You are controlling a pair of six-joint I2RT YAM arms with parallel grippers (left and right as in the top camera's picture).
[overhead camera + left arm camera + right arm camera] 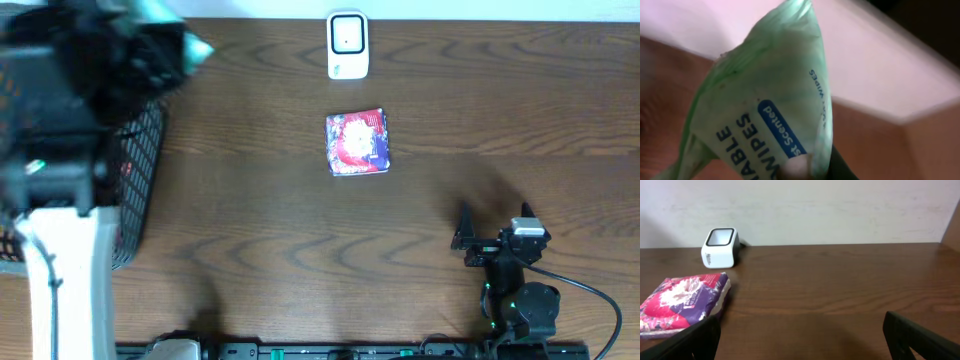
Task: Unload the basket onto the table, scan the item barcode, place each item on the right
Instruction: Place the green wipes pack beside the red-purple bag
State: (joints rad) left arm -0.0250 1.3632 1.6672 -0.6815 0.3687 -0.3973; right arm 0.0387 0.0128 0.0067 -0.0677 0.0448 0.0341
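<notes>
A pale green pack of flushable wipes [765, 100] fills the left wrist view, pinched at its lower edge by my left gripper [810, 167], which is shut on it. In the overhead view that arm is raised close to the camera and blurred, with a teal corner of the pack [188, 47] sticking out at the top left. The white barcode scanner [348, 45] [720, 247] stands at the table's far edge. My right gripper [495, 215] [802, 340] rests open near the front right, with nothing between its fingers.
A red and purple packet [357, 142] [682, 302] lies flat in front of the scanner. A grey plastic basket [140, 185] stands at the left edge, partly hidden by the left arm. A pale wall runs behind the table.
</notes>
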